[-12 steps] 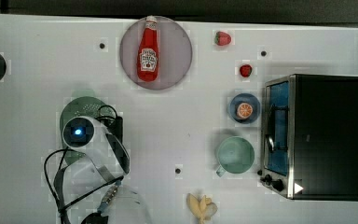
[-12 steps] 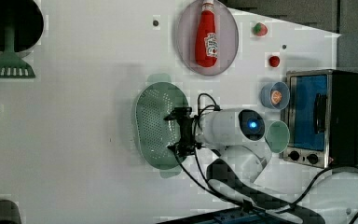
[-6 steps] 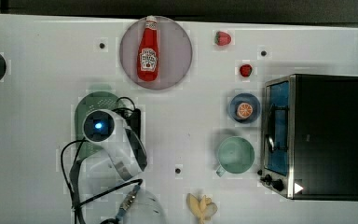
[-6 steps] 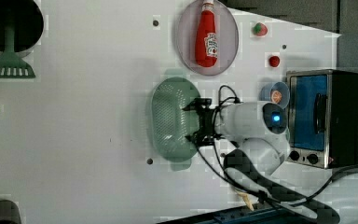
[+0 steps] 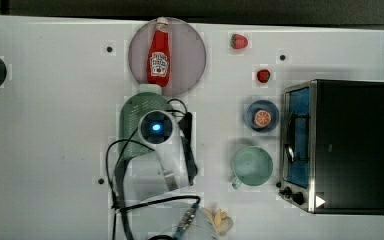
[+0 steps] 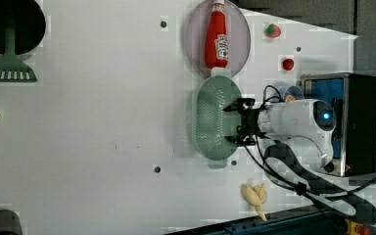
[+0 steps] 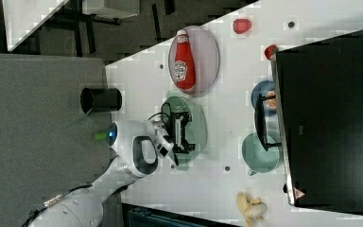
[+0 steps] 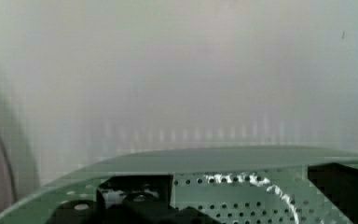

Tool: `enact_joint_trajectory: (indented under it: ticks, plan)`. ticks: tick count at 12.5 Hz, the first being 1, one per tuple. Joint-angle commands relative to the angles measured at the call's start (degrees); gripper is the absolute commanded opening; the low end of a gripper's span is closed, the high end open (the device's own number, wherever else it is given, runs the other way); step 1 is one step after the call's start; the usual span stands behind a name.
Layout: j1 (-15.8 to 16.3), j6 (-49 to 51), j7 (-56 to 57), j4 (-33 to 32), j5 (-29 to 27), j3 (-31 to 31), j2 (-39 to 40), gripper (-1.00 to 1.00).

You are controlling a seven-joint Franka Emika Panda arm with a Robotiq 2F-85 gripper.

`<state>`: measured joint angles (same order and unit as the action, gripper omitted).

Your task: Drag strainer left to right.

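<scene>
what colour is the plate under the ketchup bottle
Grey-purple plate, under the red ketchup bottle; the top view shows it best.

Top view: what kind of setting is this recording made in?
Most likely a lab tabletop staged as a play kitchen: a white table with a toaster oven, a ketchup bottle on a plate, a strainer, and a robot arm's cables.

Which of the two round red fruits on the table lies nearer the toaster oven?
The darker red fruit, just off the toaster oven's corner in the top view. The other, a strawberry with a green cap, sits farther off, toward the table's edge.
</scene>
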<state>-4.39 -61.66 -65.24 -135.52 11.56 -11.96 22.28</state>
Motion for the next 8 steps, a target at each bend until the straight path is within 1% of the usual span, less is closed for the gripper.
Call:
enact_joint_trajectory:
  ticks: [1,4,8]
  plan:
    - [-0.9,-0.8,8.6,-0.9,0.0,2.2,-0.6,1.0]
    - [-2.1,-0.8,14.2,-1.0,0.0,4.9,-0.8,1.0]
    - [-3.3,-1.0,15.7,-1.1,0.0,8.3,-0.9,1.0]
